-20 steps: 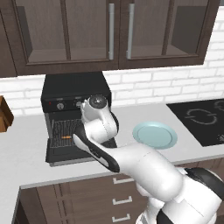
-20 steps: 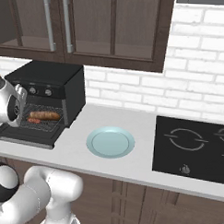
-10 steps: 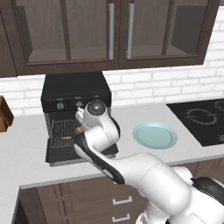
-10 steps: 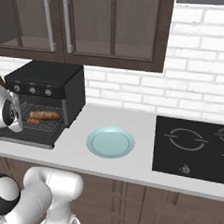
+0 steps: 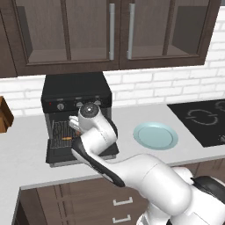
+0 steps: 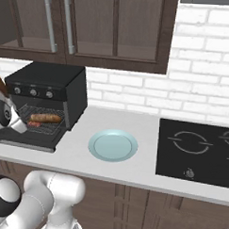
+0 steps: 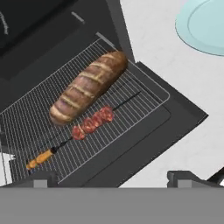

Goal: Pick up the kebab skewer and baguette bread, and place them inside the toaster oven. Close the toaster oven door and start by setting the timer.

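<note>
The black toaster oven (image 5: 77,94) (image 6: 51,85) stands on the counter with its door (image 7: 175,127) (image 6: 25,138) folded down flat. On the wire rack (image 7: 144,103) lies the reddish-brown baguette bread (image 7: 87,87) (image 6: 45,117). Beside it on the door side rests the kebab skewer (image 7: 89,124) (image 6: 33,124), its orange handle toward the lower left of the hand view. My gripper (image 7: 111,178) hovers open over the door's front edge, nothing between its fingertips (image 7: 41,177). The arm's wrist (image 5: 90,114) covers part of the oven mouth in the left base view.
A pale blue plate (image 5: 156,135) (image 6: 113,145) (image 7: 205,26) sits on the white counter right of the oven. A black cooktop (image 6: 200,148) (image 5: 206,123) lies further right. Dark cabinets hang above. A brown object (image 5: 4,115) sits at the counter's far left.
My hand has dropped a little and drawn back from the oven mouth. The baguette and skewer stay on the rack, and the door stays down.
</note>
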